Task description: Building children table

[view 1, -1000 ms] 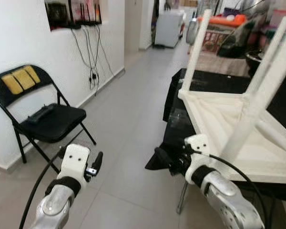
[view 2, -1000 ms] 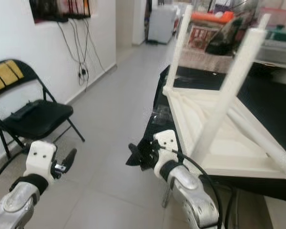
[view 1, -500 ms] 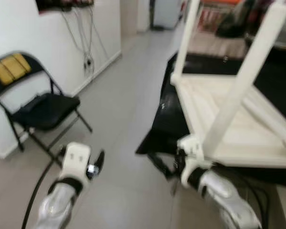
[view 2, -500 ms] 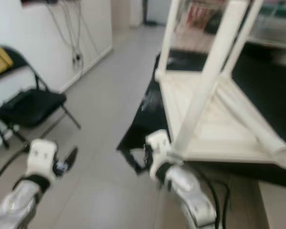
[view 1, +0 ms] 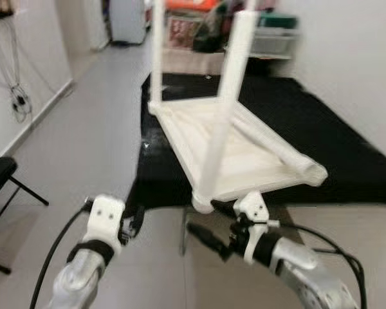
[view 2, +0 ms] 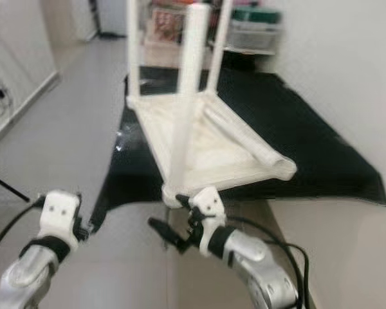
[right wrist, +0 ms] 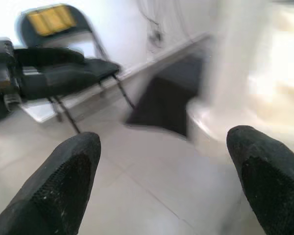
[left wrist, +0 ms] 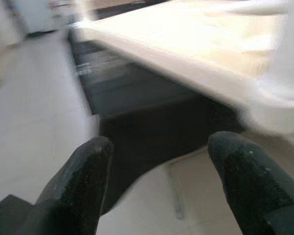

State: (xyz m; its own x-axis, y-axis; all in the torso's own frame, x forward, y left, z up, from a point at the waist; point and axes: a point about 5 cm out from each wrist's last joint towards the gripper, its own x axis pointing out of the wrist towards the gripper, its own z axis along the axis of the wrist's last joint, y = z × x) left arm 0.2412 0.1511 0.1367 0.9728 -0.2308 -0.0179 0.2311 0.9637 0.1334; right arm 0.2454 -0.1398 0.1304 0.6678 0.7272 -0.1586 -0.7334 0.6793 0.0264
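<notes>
Black cloth (view 1: 321, 141) under upturned white table (view 1: 235, 151); left claw (left wrist: 157, 171), right claw (right wrist: 161, 171) both spread, empty

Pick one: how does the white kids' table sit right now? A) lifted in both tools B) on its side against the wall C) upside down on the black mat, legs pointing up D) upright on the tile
C: the white table lies top-down on the black mat, its legs standing straight up, and neither the left tool nor the right tool touches it.
</notes>
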